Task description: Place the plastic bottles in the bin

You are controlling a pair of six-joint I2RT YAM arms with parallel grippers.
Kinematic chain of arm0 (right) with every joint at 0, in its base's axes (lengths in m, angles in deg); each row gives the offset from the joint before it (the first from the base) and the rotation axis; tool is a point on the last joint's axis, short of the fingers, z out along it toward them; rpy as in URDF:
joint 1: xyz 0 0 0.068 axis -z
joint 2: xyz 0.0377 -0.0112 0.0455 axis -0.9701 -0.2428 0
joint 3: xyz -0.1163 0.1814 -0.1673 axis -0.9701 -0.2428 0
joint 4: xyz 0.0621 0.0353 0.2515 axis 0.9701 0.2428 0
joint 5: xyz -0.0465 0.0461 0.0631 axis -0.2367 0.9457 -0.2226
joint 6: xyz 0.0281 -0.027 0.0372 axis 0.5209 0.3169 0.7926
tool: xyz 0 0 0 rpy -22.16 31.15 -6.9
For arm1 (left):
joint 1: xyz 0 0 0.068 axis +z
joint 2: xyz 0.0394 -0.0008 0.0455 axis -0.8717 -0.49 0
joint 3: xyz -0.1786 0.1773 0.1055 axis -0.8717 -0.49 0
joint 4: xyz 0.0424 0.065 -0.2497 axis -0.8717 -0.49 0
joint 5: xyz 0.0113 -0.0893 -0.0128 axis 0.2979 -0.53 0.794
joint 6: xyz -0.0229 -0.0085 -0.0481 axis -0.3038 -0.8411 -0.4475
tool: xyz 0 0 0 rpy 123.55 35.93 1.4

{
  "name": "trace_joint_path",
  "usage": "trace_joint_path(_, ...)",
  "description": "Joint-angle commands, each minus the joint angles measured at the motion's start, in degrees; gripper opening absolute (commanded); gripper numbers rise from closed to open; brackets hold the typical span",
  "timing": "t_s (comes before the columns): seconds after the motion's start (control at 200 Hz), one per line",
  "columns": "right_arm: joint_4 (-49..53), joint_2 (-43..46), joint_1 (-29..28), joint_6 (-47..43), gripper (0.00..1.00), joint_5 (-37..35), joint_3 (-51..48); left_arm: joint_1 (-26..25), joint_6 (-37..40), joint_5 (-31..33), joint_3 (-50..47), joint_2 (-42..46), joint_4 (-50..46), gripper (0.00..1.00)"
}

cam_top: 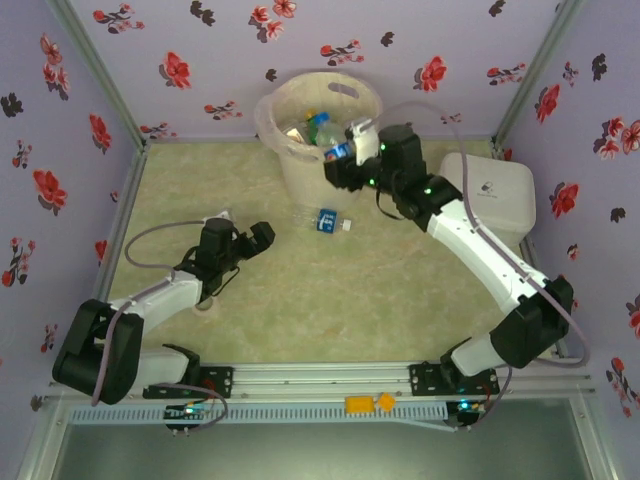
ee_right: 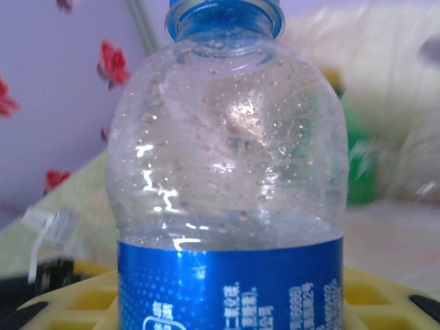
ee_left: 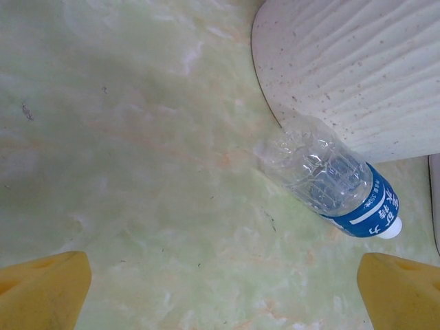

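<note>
Two arms reach out. Nearest, the left gripper point(cam_top: 252, 240) gapes wide open. Beyond it, a loose bottle point(cam_top: 325, 222) lies on the table point(cam_top: 350, 300) just beside the bin point(cam_top: 300, 165). Farther back, the right gripper point(cam_top: 345, 158) clamps a blue-labelled bottle point(ee_right: 227, 172) at the bin's rim.

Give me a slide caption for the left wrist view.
Open left gripper above a clear, blue-labelled bottle lying on the green table beside the cream bin.
</note>
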Motion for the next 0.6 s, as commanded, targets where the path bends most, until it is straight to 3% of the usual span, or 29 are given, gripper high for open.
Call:
trace_joint_path(0.0, -3.8, -4.2, 2.0, 1.9, 0.37, -5.8, 5.9, -0.6, 1.8, -0.8, -1.1, 1.7, 0.6, 1.0)
trace_joint_path(0.15, -6.3, -12.2, 3.7, 2.0, 0.38, -8.9, 13.8, -1.4, 2.3, -0.7, -1.7, 2.8, -1.3, 1.0)
trace_joint_path(0.405, -0.1, -26.1, 4.8, 1.6, 0.42, -11.4, 29.6, -2.4, 2.5, -0.7, -2.7, 6.7, -5.3, 1.0)
trace_joint_path(0.515, 1.3, -29.1, 4.8, 1.8, 0.52, -11.8, 33.0, -2.6, 2.0, -0.4, -3.5, 8.1, -5.8, 1.0)
trace_joint_path(0.595, 1.6, -30.1, 4.9, 2.0, 0.69, -12.3, 34.3, -2.7, 1.8, -0.4, -3.8, 8.6, -6.1, 1.0)
